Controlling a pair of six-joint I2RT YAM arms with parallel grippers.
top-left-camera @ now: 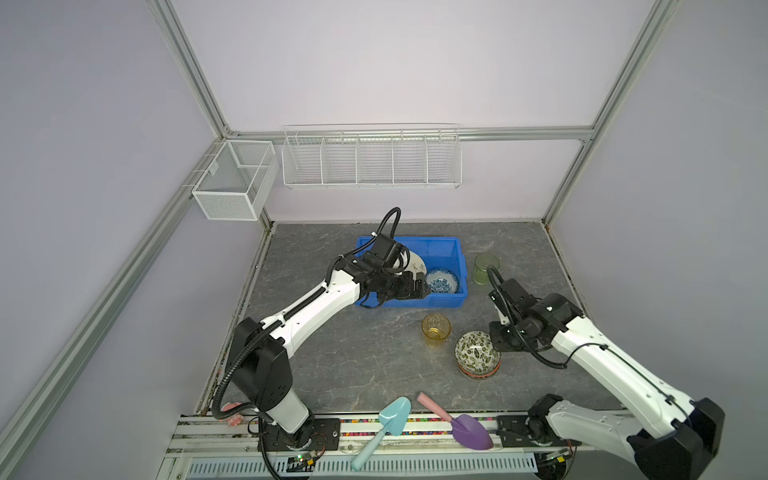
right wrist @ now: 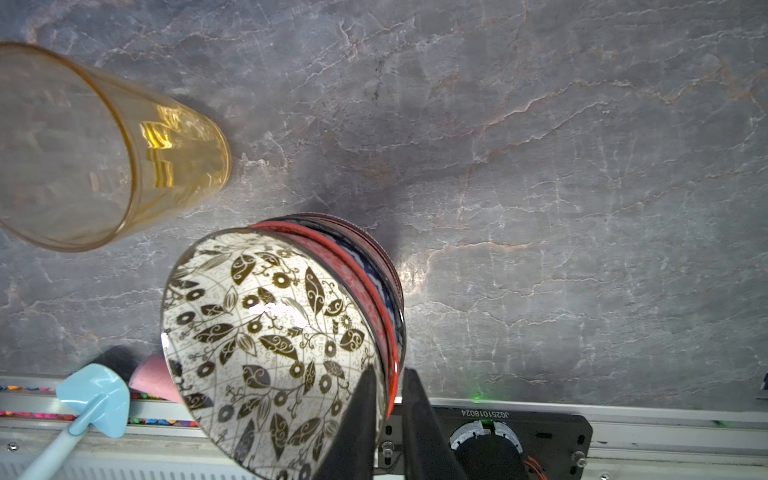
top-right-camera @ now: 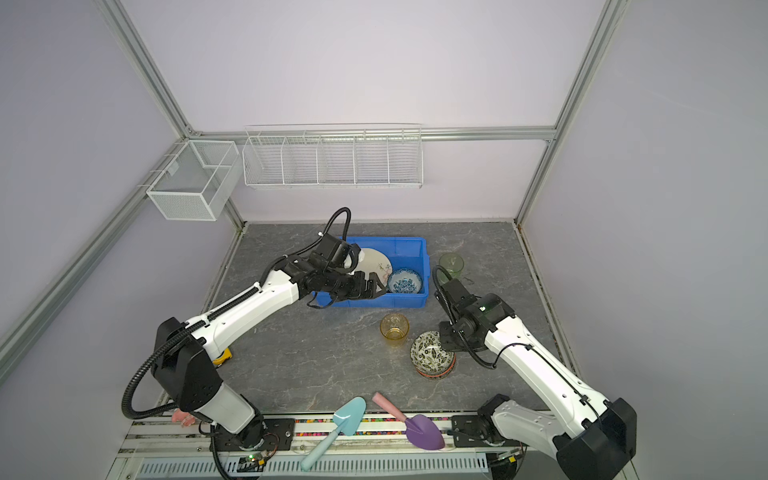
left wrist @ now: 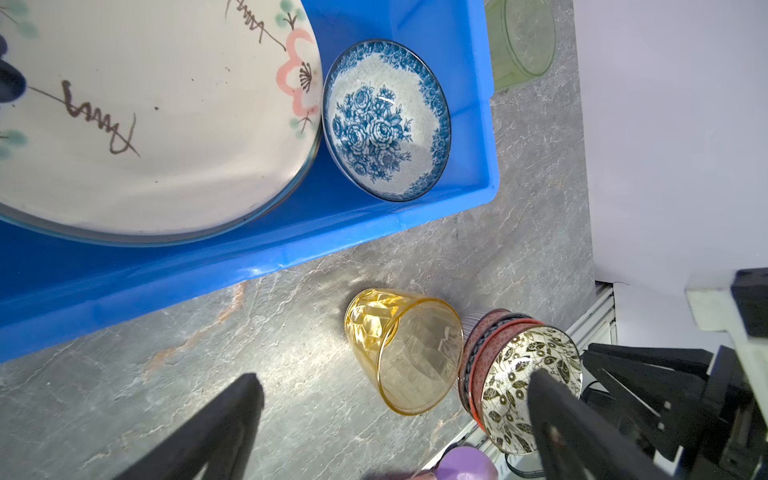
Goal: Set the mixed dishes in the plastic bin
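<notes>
The blue plastic bin (top-left-camera: 415,300) (top-right-camera: 382,300) holds a cream scribbled plate (top-left-camera: 415,262) (left wrist: 166,124) and a blue-white bowl (top-left-camera: 442,281) (left wrist: 386,120). My left gripper (top-left-camera: 422,289) (left wrist: 395,376) hovers open over the bin's front wall, holding nothing. On the table stand an amber tumbler (top-left-camera: 436,329) (right wrist: 104,145) and a green tumbler (top-left-camera: 486,268) (left wrist: 523,41). A dark leafy bowl (top-left-camera: 476,351) (right wrist: 270,332) sits nested in a pink-ribbed bowl (right wrist: 374,266). My right gripper (top-left-camera: 498,338) (right wrist: 388,374) pinches their rims, one finger inside and one outside.
A teal toy shovel (top-left-camera: 392,415) and a purple one (top-left-camera: 471,430) lie across the front rail. Part of a yellow tape measure (top-right-camera: 222,356) shows under the left arm. White wire baskets (top-left-camera: 370,158) (top-left-camera: 232,183) hang on the back and left walls.
</notes>
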